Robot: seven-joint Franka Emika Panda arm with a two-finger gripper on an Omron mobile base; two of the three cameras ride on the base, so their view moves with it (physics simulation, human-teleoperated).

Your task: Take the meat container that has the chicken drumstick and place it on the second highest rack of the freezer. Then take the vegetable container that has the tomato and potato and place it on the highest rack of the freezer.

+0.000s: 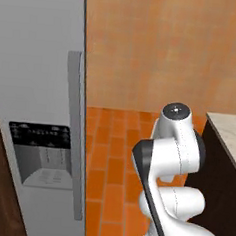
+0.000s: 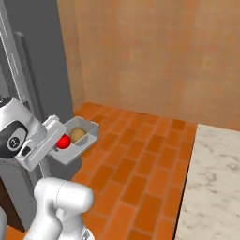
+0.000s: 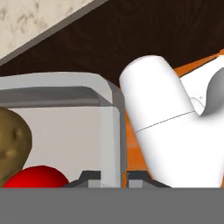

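Vegetable container [image 2: 75, 141] wall clamped between closed pincer [image 3: 113, 178] tips, tomato [image 2: 63, 141] inside.

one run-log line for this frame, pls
phase: carrying | gripper: shut on vegetable container wall | contents: tomato, potato | freezer: door open

My vegetable container [image 2: 84, 140] light grey; tomato [image 2: 63, 141] bright red; potato [image 2: 78, 135] tan-brown; freezer [image 1: 37, 83] grey with black dispenser panel [image 1: 40, 135]; floor [image 2: 140, 159] orange brick tiles.

The freezer [image 1: 40, 109] door stands open; open tiled floor [image 2: 140, 159] lies right.
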